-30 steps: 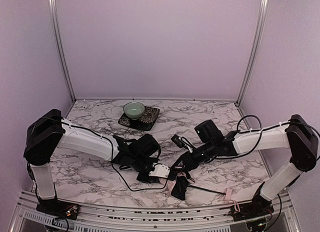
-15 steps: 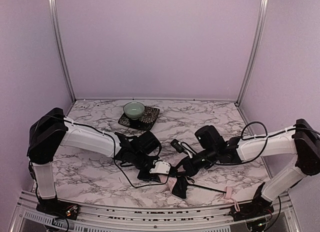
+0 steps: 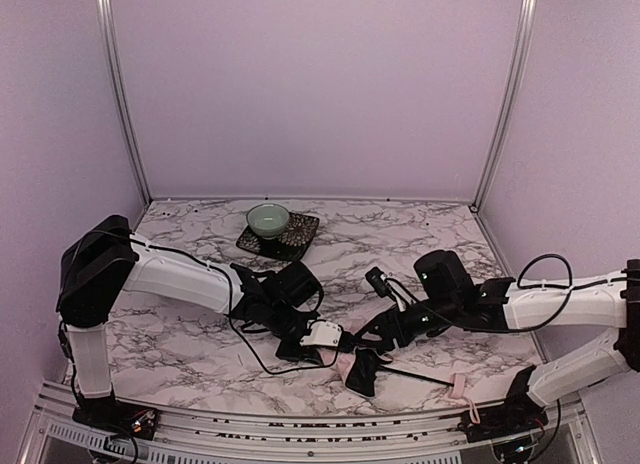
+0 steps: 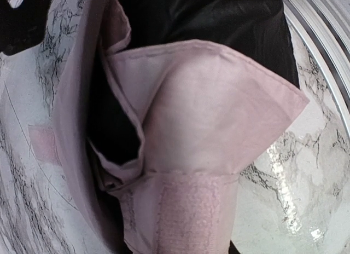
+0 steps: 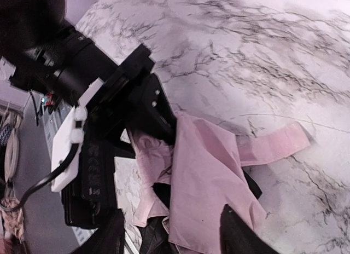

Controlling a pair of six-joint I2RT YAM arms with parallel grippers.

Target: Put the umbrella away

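The umbrella [image 3: 357,372] is lying at the front of the marble table [image 3: 190,356], near the middle. Its cloth is soft and crumpled, pale pink outside and shiny black inside. A fuzzy pink closing strap [image 5: 272,143] is sticking out flat on the table. The thin black stick [image 3: 415,378] is running sideways along the front edge. The small pink handle [image 3: 457,386] is pointing right and the cloth end is pointing left.

The left gripper [image 5: 154,126] is pinching a fold of the cloth. The right gripper [image 5: 170,210] is hanging just over the cloth with its 2 fingers spread wide and nothing in them.

At the back, a round green bowl [image 3: 268,220] is sitting on a dark mat [image 3: 302,240].
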